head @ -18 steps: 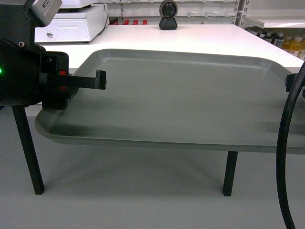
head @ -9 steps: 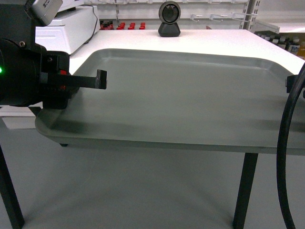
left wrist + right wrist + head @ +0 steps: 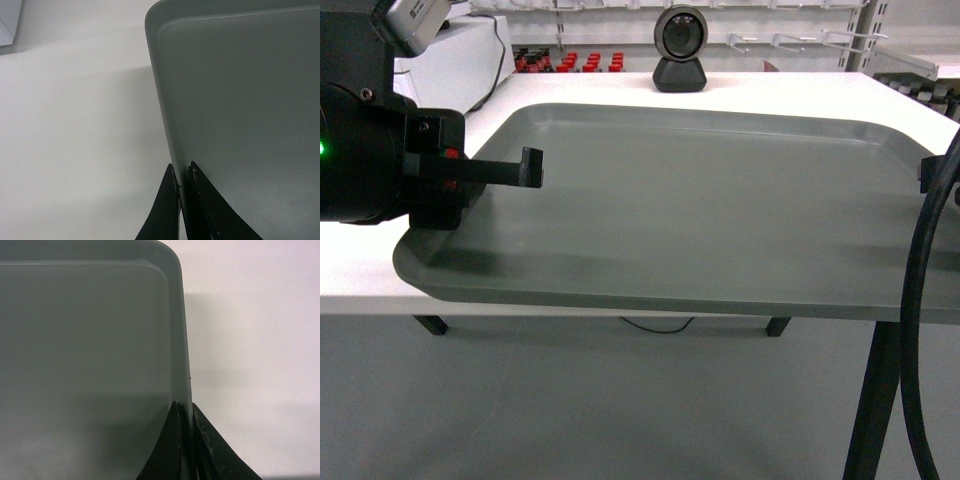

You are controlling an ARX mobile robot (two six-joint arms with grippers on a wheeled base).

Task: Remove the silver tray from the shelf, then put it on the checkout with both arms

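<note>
Both grippers, left [image 3: 183, 200] and right [image 3: 184, 440], pinch the silver tray [image 3: 700, 200] by its side rims, holding it over the checkout [image 3: 800, 85]; next, lower it flat together

The head camera looks forward and slightly down from close behind the silver tray [image 3: 690, 200], across the checkout [image 3: 790, 85] toward the webcam [image 3: 679, 45]. Each wrist camera sits just behind its own jaws, looking steeply down along them at one tray rim. All three views share tray and tabletop.
</note>
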